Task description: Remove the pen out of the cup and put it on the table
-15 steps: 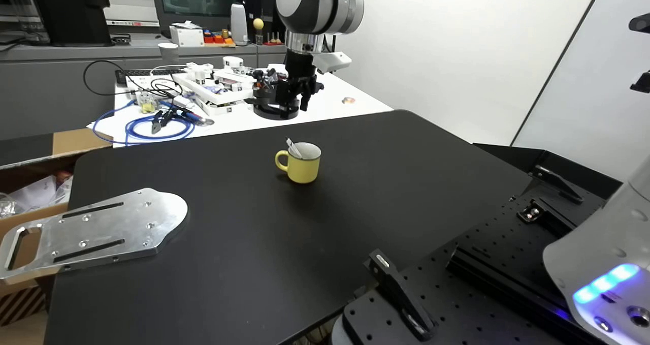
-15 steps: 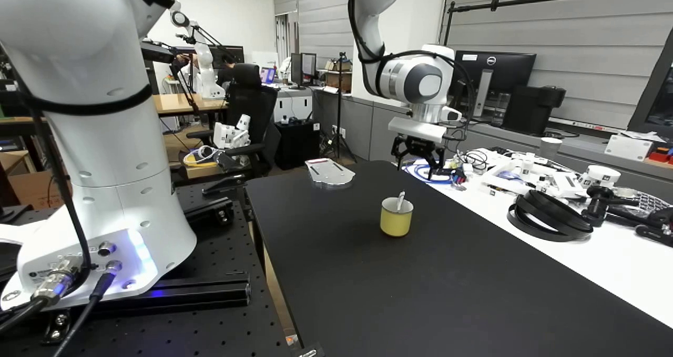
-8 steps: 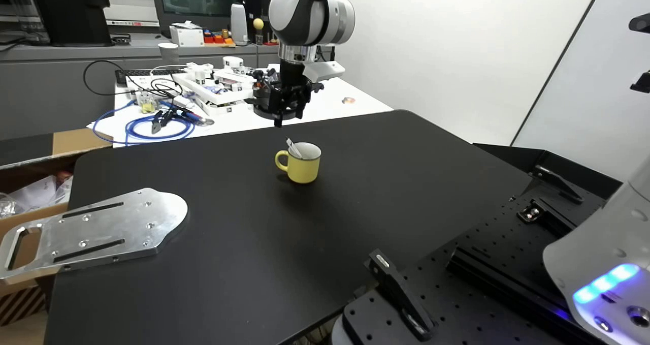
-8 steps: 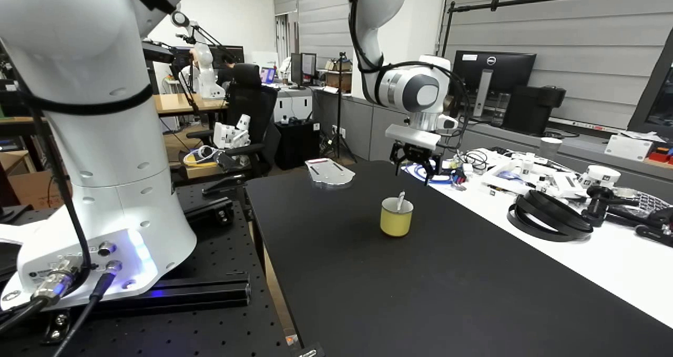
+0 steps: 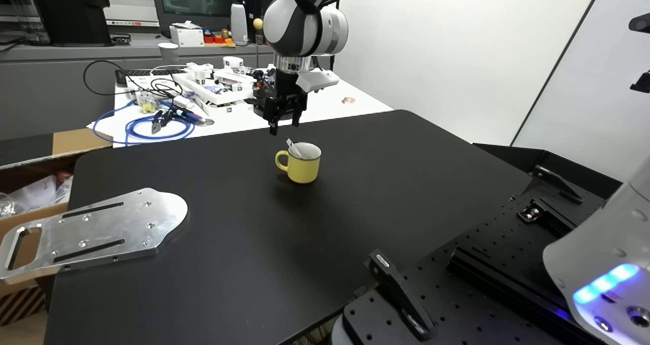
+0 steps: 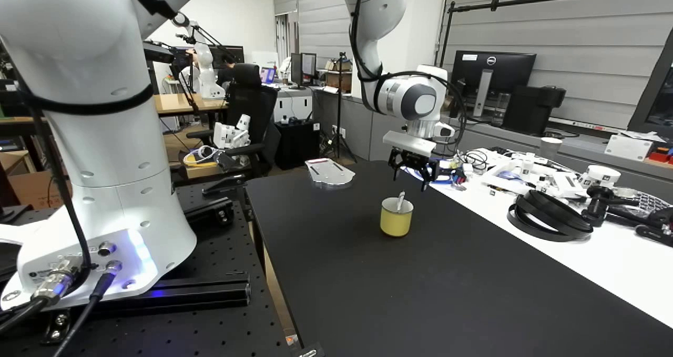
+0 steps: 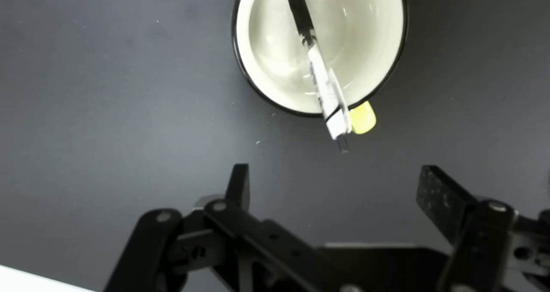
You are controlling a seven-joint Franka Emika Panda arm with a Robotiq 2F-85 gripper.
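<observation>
The pen leans in the cup, its white end sticking out over the rim on the handle side; it shows in both exterior views [image 5: 293, 147] [image 6: 400, 200] and in the wrist view [image 7: 323, 83]. Its black end lies inside, toward the far wall in the wrist view. The yellow cup [image 5: 303, 170] [image 6: 395, 223] [image 7: 369, 47] stands upright on the black table [image 5: 244, 263] [image 6: 399, 299] [image 7: 107, 124]. My gripper [image 5: 285, 126] [image 6: 409, 181] [image 7: 335, 168] is open and empty, above and just beyond the handle side. The pen's white end points between the fingers, apart from both.
A silver metal plate [image 5: 111, 223] [image 6: 330, 172] lies at the table's edge. A white table [image 5: 350, 88] [image 6: 604, 262] with cables, tools and parts stands behind. A cardboard box [image 5: 30, 220] is beside the table. A black clamp [image 5: 398, 294] sits near the robot base [image 6: 131, 252].
My gripper has come down and moved slightly left in both exterior views, closer to the cup and the pen's white end. It stays open. The cup and pen have not moved.
</observation>
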